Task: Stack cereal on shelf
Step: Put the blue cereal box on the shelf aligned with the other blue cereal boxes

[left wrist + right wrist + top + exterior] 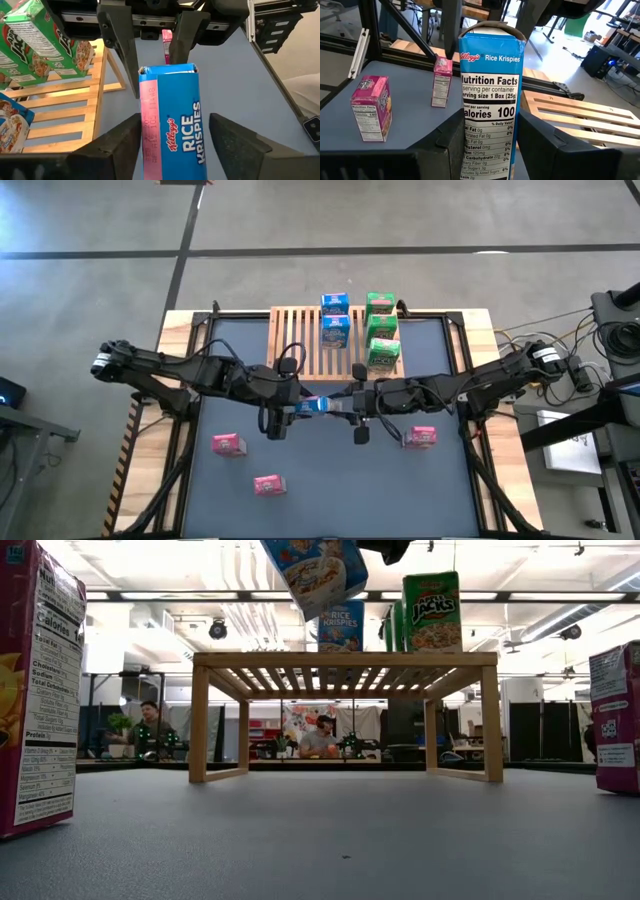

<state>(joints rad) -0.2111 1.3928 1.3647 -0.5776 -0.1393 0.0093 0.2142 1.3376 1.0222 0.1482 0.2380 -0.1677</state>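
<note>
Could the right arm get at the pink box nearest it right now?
Probably not yet: the right gripper is busy on the blue box, shared with the left gripper. The pink box itself stands unobstructed.
</note>
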